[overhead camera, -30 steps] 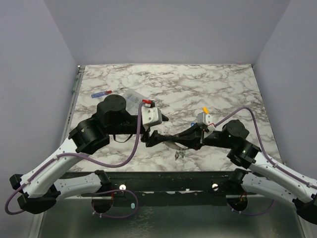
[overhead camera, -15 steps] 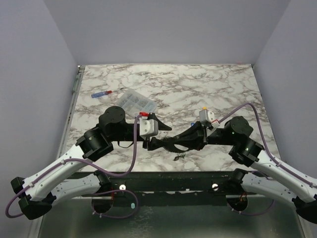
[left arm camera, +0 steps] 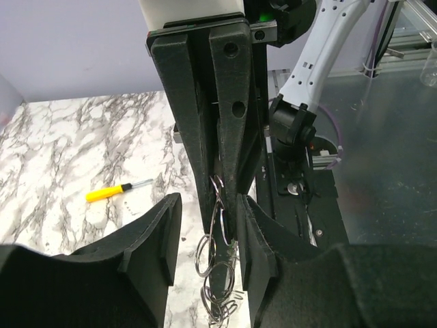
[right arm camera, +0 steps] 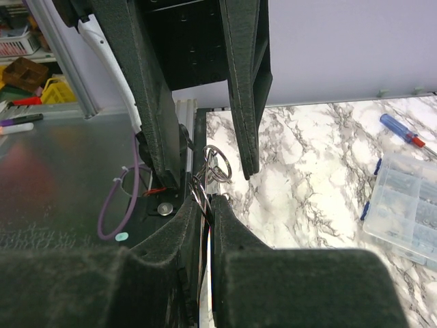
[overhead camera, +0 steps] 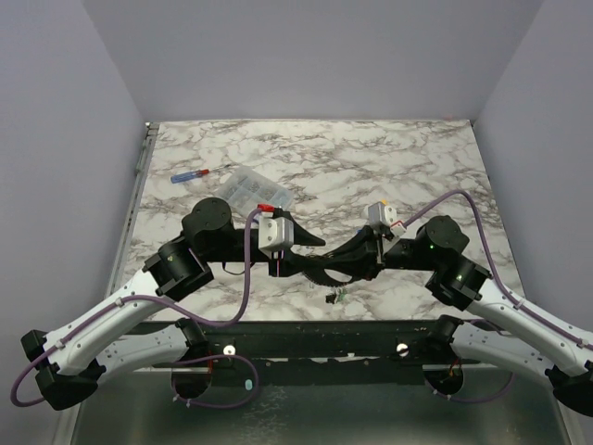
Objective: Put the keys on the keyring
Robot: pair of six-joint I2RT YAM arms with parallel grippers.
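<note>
My right gripper (overhead camera: 350, 266) is shut on the keyring (right arm camera: 199, 191), a thin silver wire loop pinched edge-on between its pads. In the left wrist view the keyring (left arm camera: 218, 203) sticks out below the right gripper's tips, and a chain of small split rings (left arm camera: 217, 268) hangs from it. My left gripper (left arm camera: 208, 225) is open, with its fingers on either side of the ring and those tips. In the top view the left gripper (overhead camera: 310, 266) meets the right one near the table's front edge. A small dark cluster of keys (overhead camera: 336, 296) with a green fleck lies or hangs just below them.
A clear compartment box (overhead camera: 252, 188) and a red-and-blue screwdriver (overhead camera: 190, 173) lie at the back left; both also show in the right wrist view, the box (right arm camera: 410, 205) and the screwdriver (right arm camera: 403, 130). A yellow-handled screwdriver (left arm camera: 109, 193) lies on the marble. The table's metal front rail (overhead camera: 306, 338) is close.
My left arm has shifted slightly, uncovering more of the clear box, and its open gripper has closed in around the right gripper's tips. The right gripper has barely moved.
</note>
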